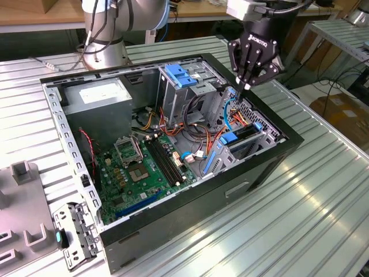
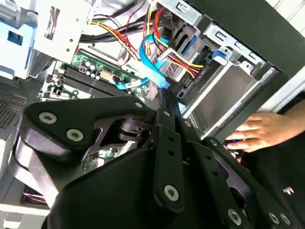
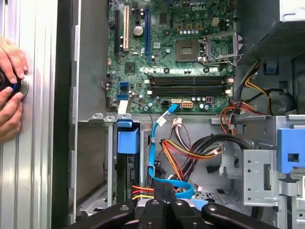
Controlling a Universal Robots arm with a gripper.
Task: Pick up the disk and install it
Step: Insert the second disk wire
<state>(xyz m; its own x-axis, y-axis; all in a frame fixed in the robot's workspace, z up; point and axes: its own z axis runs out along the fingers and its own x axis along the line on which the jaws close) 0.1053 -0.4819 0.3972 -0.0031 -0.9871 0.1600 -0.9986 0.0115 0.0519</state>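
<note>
The disk [image 1: 242, 136] sits on edge in the drive cage at the open computer case's corner on the exterior view's right, with its blue rail end [image 1: 229, 137] showing. In the first wrist view its blue carrier tab [image 3: 127, 140] tops a dark slot of the cage. My gripper [image 1: 247, 86] hangs just above that cage, a little behind the disk, shut, with its fingertips pressed together and nothing between them. In the second wrist view the joined fingers [image 2: 164, 119] point at the blue flat cable [image 2: 153, 59] beside the cage.
A light-blue latch plate [image 1: 181, 75] tops the tall bay in the case's middle. Red, yellow and orange wires [image 3: 178, 152] cross beside the cage. The green motherboard [image 1: 144, 167] lies on the case floor. A person's hand [image 3: 9, 90] rests on the table outside the case wall.
</note>
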